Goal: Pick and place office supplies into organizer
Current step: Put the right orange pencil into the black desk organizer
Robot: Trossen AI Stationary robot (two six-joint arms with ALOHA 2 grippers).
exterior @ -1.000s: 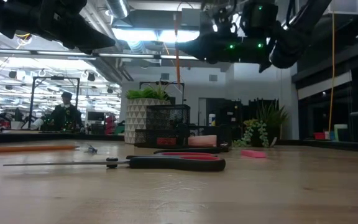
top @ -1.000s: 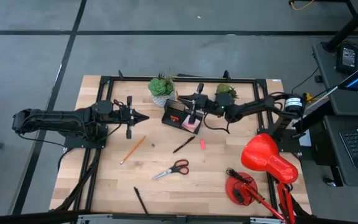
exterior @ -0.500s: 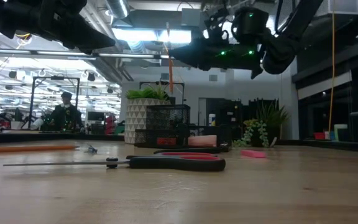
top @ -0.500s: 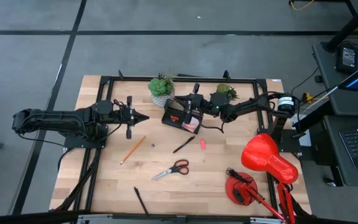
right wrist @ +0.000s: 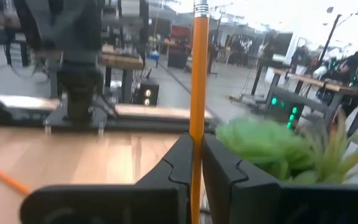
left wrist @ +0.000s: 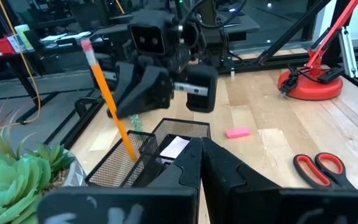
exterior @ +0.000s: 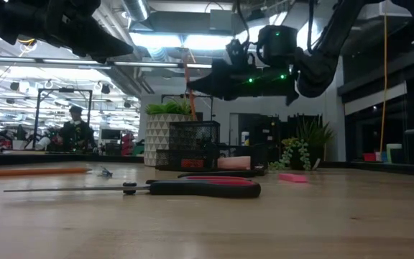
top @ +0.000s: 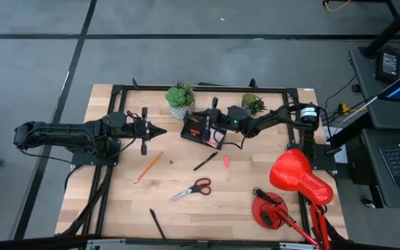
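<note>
My right gripper [top: 198,119] hovers over the black mesh organizer [top: 196,130] at the table's far middle, shut on an orange pencil [left wrist: 107,93]. The pencil stands nearly upright, eraser end up. Its lower end [left wrist: 132,155] is down at the rim of the organizer's taller compartment; whether it touches, I cannot tell. A pink pad [top: 216,140] lies in the organizer's low tray. My left gripper [top: 162,130] waits shut, left of the organizer, above the table. Another pencil [top: 148,167], two black pens [top: 205,162] [top: 157,223], red-handled scissors [top: 192,189] and a pink eraser [top: 226,160] lie on the table. My right gripper pinches the pencil's shaft [right wrist: 197,127] between its two fingers, about midway along it. The fingers [exterior: 196,84] come in level from the table's right and lie across the pencil. The pencil stands slightly tilted, with its eraser end [left wrist: 86,45] well above the fingers.
Two potted plants [top: 180,97] [top: 253,103] stand just behind the organizer on either side. A red desk lamp [top: 297,182] fills the near right corner. A black pen lies between the organizer and the scissors.
My right gripper has come down and toward the table's left, over the organizer, carrying the pencil with it. The pencil has stayed nearly upright, and its lower end has sunk toward the taller compartment.
</note>
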